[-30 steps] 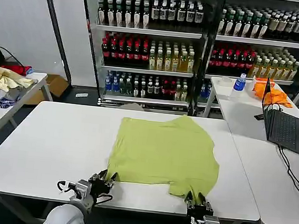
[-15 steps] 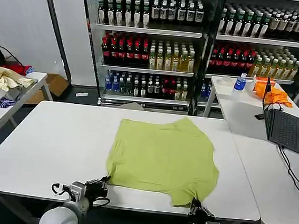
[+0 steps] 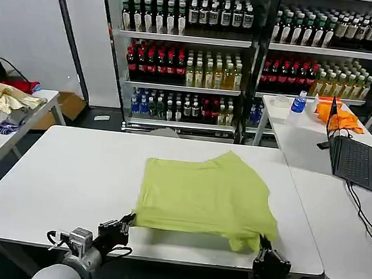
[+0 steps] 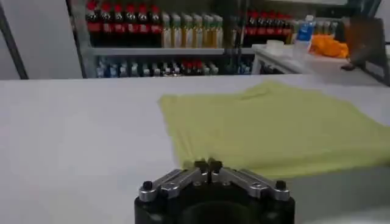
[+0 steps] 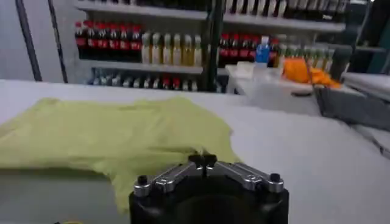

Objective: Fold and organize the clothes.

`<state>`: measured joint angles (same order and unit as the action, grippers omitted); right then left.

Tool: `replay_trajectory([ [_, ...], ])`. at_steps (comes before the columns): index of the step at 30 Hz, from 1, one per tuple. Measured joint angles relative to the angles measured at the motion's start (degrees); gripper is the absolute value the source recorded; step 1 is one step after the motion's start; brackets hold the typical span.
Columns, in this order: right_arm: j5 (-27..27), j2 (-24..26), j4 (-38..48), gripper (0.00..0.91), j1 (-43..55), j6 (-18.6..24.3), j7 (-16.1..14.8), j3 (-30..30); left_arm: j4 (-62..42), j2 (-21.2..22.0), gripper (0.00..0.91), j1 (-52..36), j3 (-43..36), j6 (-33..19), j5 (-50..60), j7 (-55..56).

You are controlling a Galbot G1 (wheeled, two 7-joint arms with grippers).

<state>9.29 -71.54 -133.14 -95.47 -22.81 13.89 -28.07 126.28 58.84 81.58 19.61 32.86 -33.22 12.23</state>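
Since a second ago both tools have risen and lifted the shirt's [image 3: 205, 197] near hem with them; it is now off the surface, and its right near corner is bunched up.

Left tool [image 3: 124, 224] is at about 7 o'clock from the shirt, raised near the front edge of the surface [image 3: 64, 174]. In my left wrist view its fingertips [image 4: 208, 165] are pressed together, right at the shirt's [image 4: 274, 131] near left corner. Looks pinched on the hem, though I can't see the fabric between the tips.

Right tool [image 3: 265, 243] is at about 5 o'clock, touching the rumpled corner. In the right wrist view the tips [image 5: 203, 161] are also drawn together, with the shirt's [image 5: 116, 137] edge running up to them.

The shirt lies mostly flat in the middle of the white surface, sleeve end pointing to 12 o'clock, toward the drink shelves [image 3: 246, 59]. A laptop [image 3: 355, 159] is on the next surface at 3 o'clock, and a clothes pile [image 3: 2, 99] at 9 o'clock.
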Motion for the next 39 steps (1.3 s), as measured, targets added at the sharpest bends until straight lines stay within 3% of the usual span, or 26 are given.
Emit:
replay_trajectory([
  [19, -2.2, 9.0, 11.6, 0.0, 13.9, 2.5, -1.8, 3.9, -7.3, 0.1, 0.02, -7.2, -3.7, -0.2, 0.2, -0.7],
  [39, -6.6, 8.0, 26.2, 0.0, 25.2, 4.5, -1.9, 11.5, -18.4, 2.7, 0.02, -16.5, -9.1, -1.6, 2.7, -0.7],
])
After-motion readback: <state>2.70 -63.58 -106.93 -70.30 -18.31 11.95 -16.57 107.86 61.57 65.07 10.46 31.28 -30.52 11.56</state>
